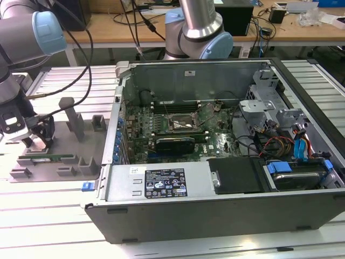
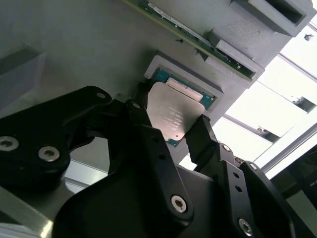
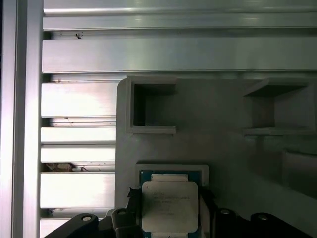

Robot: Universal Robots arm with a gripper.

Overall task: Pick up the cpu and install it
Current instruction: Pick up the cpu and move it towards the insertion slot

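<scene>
**Exterior view:** at the left edge of the frame we see the gripper [image 1: 38, 141] lowered onto the grey parts holder [image 1: 81, 145], beside the open computer case [image 1: 215, 140].

**Second wrist view:** the cpu [image 2: 174, 115] lies in a square recess [image 2: 159, 63] of the holder. The black fingers [image 2: 143, 119] are clamped against two opposite edges of it.

**First wrist view:** we find the same grip, with the silver lid facing the camera.

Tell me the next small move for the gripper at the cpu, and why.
Probably a slow, straight lift: the gripper appears closed on two opposite edges of the cpu, which sits in its recess on the grey tray.
</scene>
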